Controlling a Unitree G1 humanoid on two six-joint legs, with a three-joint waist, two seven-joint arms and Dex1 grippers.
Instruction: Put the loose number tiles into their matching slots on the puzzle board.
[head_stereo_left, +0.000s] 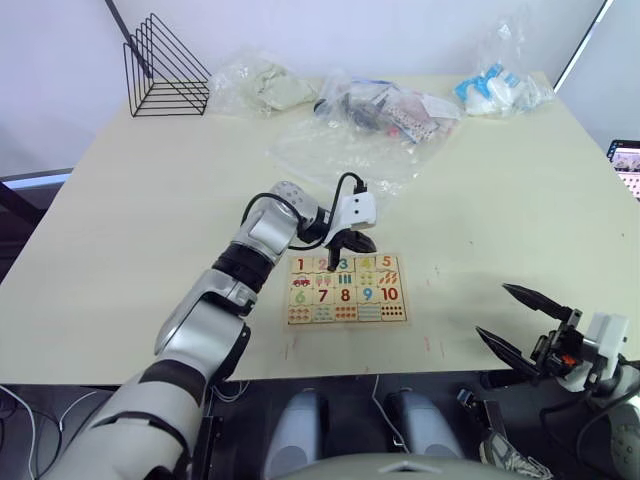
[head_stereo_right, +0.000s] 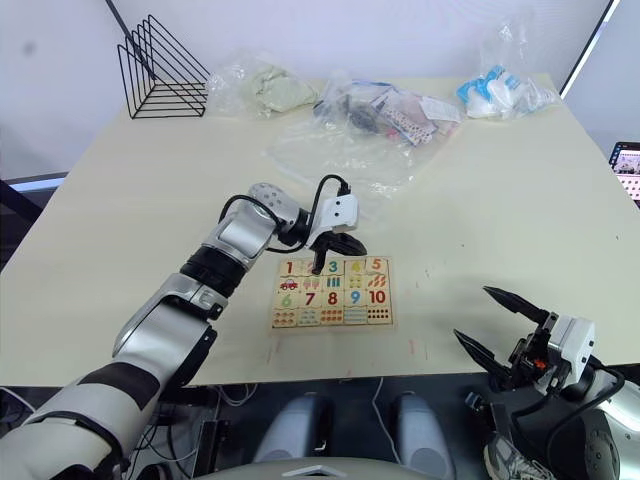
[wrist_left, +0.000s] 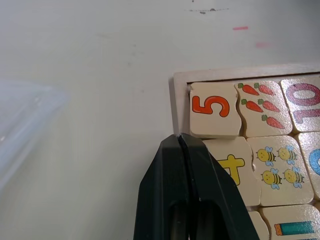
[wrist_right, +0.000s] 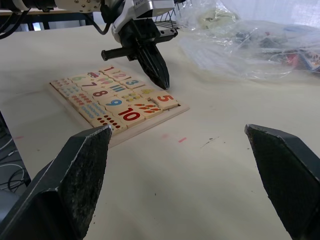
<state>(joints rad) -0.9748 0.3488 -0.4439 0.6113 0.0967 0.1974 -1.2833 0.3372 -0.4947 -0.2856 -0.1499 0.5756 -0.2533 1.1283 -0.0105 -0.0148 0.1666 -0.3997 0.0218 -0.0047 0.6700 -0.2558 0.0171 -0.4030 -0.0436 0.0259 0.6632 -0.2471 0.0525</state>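
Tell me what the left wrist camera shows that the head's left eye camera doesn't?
Left wrist alone: close detail, the carrots tile and bees tile beside the 5 tile. Left eye alone: the right pincer open off to the side, the wire rack and plastic bags at the table's far edge. Both: the left pincer shut, over the puzzle board.

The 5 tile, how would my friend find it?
Look for the wooden puzzle board near the table's front edge. The 5 tile sits in its far right corner, beside the left gripper. It is the red-orange number, with carrots next to it.
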